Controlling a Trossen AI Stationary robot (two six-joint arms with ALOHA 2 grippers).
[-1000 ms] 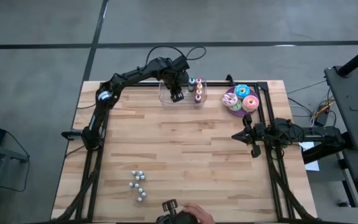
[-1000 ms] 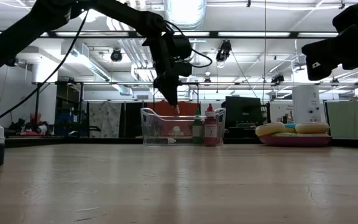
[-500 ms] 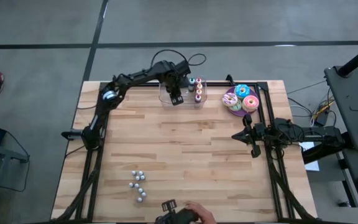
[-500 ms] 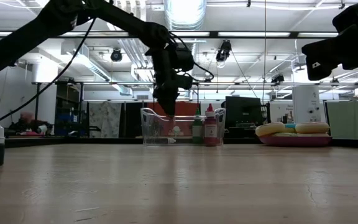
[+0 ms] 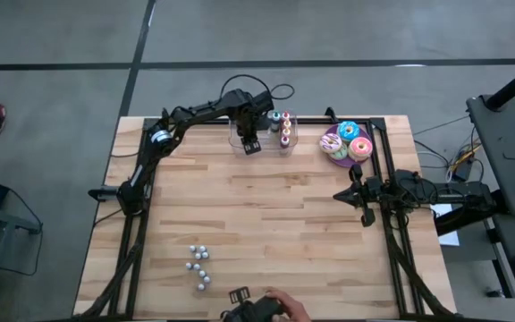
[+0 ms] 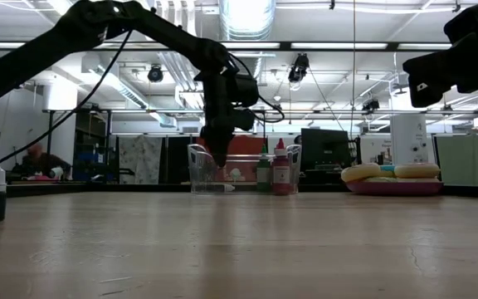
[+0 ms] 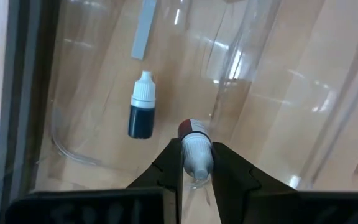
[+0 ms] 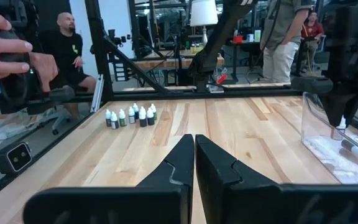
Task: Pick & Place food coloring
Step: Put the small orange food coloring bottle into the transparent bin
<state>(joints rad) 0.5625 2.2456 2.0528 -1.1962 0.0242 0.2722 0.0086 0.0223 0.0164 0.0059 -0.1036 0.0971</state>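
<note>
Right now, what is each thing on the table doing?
Left gripper: shut on a dropper bottle, down in the clear bin.
Held dropper bottle: pinched between the fingers.
Dark dropper bottle: lying on its side in the bin.
Clear bin: open on top.
Capped bottles: standing upright.
Small bottles: upright, clustered.
Doughnuts: piled on a plate.
Right gripper: shut, empty.

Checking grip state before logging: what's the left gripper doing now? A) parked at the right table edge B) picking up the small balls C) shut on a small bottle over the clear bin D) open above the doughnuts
C: in the left wrist view the left gripper pinches a small bottle over the clear bin.
</note>
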